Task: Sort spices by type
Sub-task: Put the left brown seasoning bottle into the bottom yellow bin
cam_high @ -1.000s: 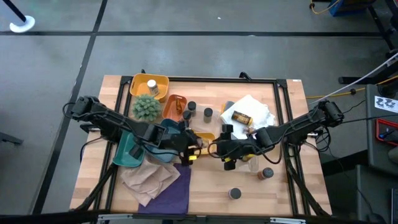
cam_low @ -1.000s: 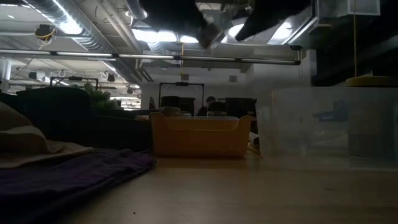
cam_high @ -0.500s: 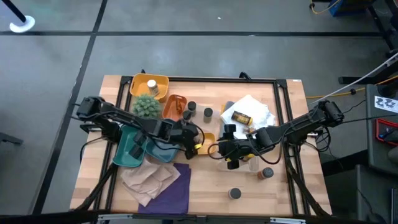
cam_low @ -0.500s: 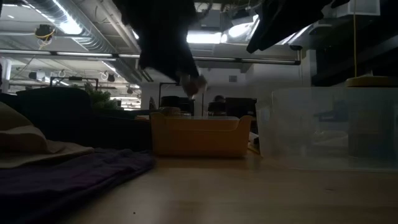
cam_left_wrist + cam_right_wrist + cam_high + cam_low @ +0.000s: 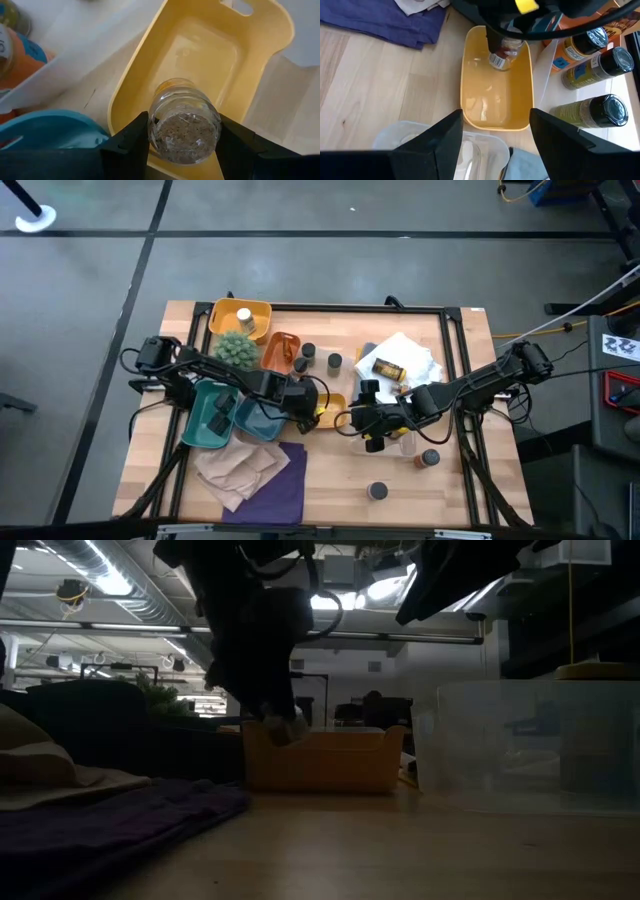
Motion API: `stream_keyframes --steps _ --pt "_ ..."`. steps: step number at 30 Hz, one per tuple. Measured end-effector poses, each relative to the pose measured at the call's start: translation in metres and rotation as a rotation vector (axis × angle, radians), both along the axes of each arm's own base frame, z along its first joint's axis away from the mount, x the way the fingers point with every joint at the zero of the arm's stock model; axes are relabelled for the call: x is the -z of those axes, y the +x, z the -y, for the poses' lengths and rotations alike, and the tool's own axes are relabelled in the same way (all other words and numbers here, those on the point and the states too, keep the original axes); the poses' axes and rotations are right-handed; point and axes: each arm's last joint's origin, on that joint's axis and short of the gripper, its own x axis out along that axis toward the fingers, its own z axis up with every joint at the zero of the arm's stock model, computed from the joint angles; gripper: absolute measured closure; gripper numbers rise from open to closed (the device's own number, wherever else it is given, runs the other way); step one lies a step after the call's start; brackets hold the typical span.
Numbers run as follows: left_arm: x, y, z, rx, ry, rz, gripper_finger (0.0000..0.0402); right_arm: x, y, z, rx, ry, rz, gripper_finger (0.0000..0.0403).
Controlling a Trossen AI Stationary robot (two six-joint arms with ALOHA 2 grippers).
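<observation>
From my station, the left gripper [image 5: 182, 145] is clamped on a small spice jar [image 5: 183, 127], one finger on each side of its glass body. The jar hangs over the small yellow tray [image 5: 470, 107], near the tray end closest to the teal tray [image 5: 215, 418]. Its long axis runs out from between the fingers and down toward the tray floor, grainy contents showing through the near end; which end carries the lid I cannot tell. The tray floor is bare, with rim clearance on both long sides.

The right gripper [image 5: 495, 150] hangs just past the tray's opposite short end, its fingers spread wide and holding nothing, above a clear container [image 5: 437, 145] that touches that end.

Beside one long rim stand black-lidded spice bottles [image 5: 597, 62], close enough to crowd that side. On the other long side the wood is open as far as the purple cloth [image 5: 395, 20].

Farther off, in the high view, sit the orange tray [image 5: 281, 350], the green plant [image 5: 236, 352], a larger yellow tray [image 5: 241, 317] holding a pale-lidded jar, and white paper [image 5: 410, 355]. Two more jars [image 5: 378, 491] stand on bare wood at the near edge.
</observation>
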Motion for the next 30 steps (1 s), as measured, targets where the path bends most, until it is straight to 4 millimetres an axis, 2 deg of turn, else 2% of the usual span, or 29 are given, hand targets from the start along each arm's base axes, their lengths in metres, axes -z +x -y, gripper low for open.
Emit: stream_keyframes --steps 30 --pt "0.022 0.007 -0.003 -0.012 0.004 -0.06 0.0233 0.0 0.0 0.0 -0.001 0.002 0.003 0.0173"
